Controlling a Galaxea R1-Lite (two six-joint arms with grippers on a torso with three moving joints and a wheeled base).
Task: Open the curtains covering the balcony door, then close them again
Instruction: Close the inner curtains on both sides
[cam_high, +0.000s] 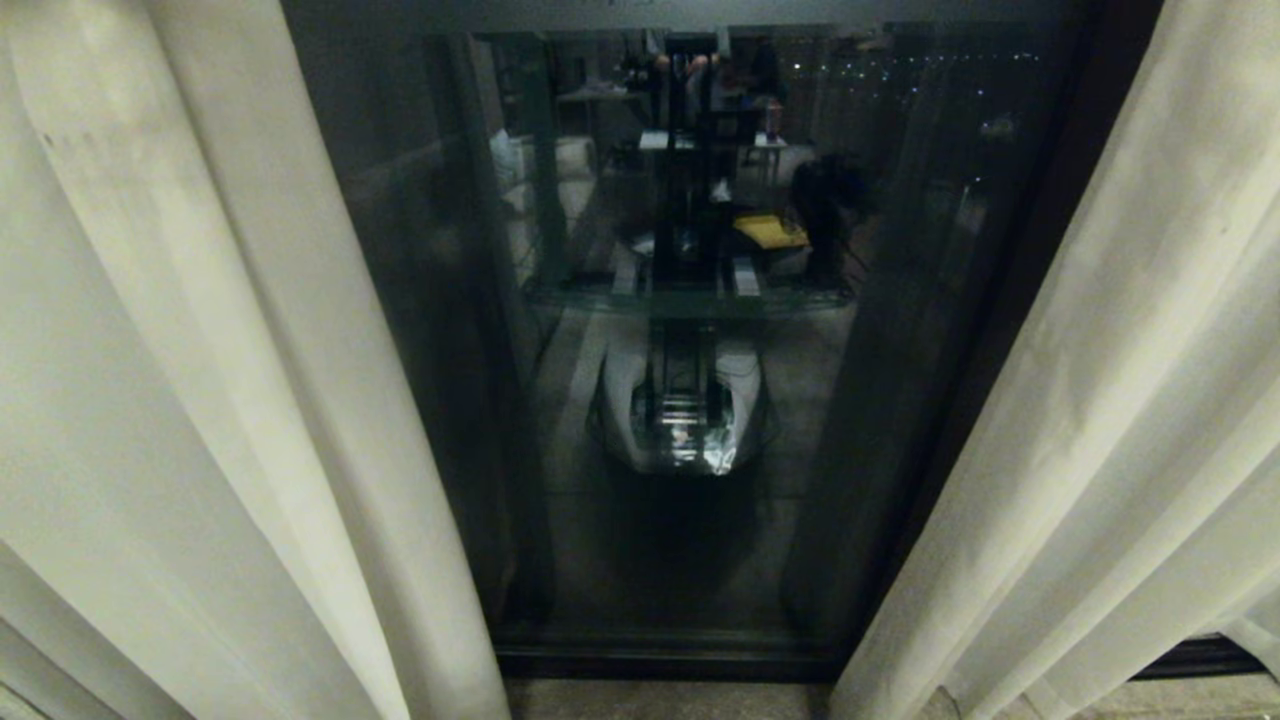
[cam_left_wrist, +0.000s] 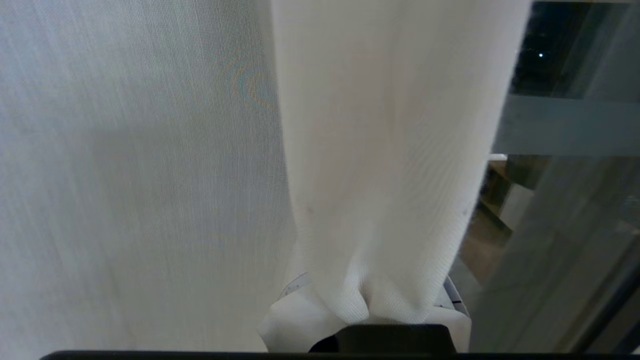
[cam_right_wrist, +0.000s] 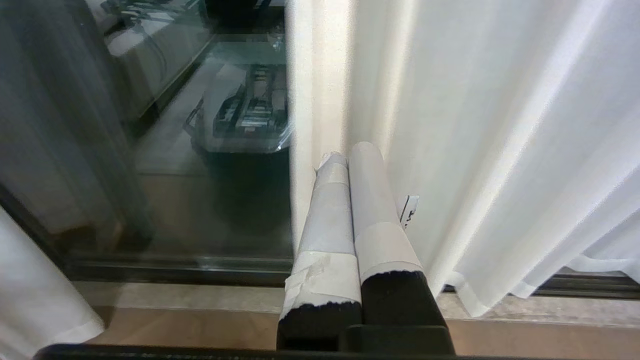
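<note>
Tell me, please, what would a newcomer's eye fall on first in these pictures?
The tall dark reflective glass balcony door stands bare in the middle, mirroring the robot. Cream floor-length fabric curtains hang parted on both sides. The left pincer is shut on a bunched curtain fold; the right pincer sits shut beside the other drape.

beige floor (cam_right_wrist: 200, 295), dark door track (cam_right_wrist: 590, 286)

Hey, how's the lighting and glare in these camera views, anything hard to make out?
Head view: dim, and the balcony door glass mirrors the room and robot. Left wrist view: the curtains fill most of the frame, bunched against the left pincer. Right wrist view: bright fabric, reflections on the glass.
</note>
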